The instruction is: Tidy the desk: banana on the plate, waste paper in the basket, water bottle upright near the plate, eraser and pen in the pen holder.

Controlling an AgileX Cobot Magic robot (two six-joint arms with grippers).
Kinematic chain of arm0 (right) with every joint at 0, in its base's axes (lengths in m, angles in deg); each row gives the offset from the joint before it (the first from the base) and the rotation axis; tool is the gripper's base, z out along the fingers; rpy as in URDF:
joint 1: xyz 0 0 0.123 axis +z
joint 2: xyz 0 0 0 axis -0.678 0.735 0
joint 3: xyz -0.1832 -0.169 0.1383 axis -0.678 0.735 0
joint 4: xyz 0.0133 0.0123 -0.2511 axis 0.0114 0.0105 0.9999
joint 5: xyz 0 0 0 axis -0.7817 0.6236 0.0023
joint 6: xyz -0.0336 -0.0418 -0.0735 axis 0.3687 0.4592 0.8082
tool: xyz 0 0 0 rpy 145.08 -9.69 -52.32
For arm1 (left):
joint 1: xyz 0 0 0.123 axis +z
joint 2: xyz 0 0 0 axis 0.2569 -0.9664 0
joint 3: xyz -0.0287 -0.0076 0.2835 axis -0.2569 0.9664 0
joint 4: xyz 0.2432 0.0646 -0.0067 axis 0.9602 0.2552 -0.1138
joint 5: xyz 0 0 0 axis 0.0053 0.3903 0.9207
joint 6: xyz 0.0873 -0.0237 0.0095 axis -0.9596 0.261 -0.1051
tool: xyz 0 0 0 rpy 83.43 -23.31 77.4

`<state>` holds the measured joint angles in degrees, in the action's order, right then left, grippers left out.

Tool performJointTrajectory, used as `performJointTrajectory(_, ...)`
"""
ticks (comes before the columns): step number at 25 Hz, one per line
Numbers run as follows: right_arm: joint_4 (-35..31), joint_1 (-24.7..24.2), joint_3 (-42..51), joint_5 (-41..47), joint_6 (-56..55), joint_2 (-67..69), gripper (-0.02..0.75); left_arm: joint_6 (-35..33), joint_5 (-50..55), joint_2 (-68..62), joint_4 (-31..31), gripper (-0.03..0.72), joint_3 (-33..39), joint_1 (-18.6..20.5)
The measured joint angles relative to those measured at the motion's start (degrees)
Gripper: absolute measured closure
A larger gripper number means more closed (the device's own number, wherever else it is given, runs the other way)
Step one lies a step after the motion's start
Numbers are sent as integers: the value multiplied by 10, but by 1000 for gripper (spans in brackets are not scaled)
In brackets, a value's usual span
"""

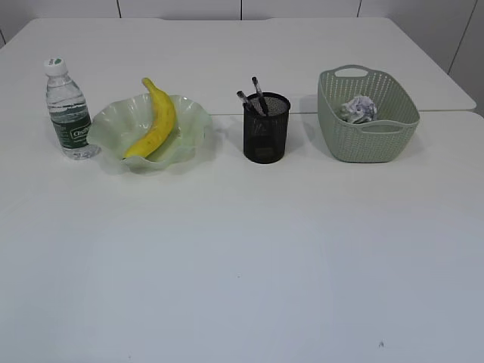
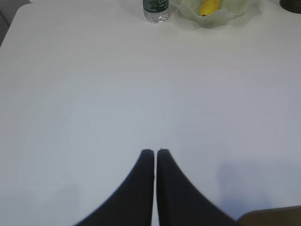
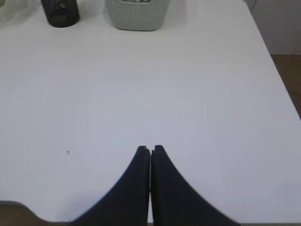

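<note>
White counter [image 1: 242, 265], far edge: banana [image 1: 155, 121] is seen on plate [image 1: 193, 113], bottle [image 1: 68, 110] upright beside it; judged soft, best held mid-body. Left gripper [image 2: 154, 151] and right gripper [image 3: 150, 148] are pressed together, empty.

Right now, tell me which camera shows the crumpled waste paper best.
The exterior view: the waste paper lies in plain sight inside the green basket, seen from above at a slant. The right wrist view shows only the basket's lower wall at the top edge, with at most a sliver of the paper. The left wrist view shows neither.
</note>
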<state>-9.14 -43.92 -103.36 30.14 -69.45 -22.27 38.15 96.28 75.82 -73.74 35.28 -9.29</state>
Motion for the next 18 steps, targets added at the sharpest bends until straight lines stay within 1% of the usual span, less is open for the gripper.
performJointTrajectory(2, 0, -8, 0, 0, 0, 0, 744, 0, 0, 0, 0, 707, 0, 0)
performJointTrajectory(11, 0, -8, 0, 0, 0, 0, 744, 0, 0, 0, 0, 707, 0, 0)
performJointTrajectory(18, 0, -8, 0, 0, 0, 0, 743, -1, 0, 0, -3, 707, 0, 22)
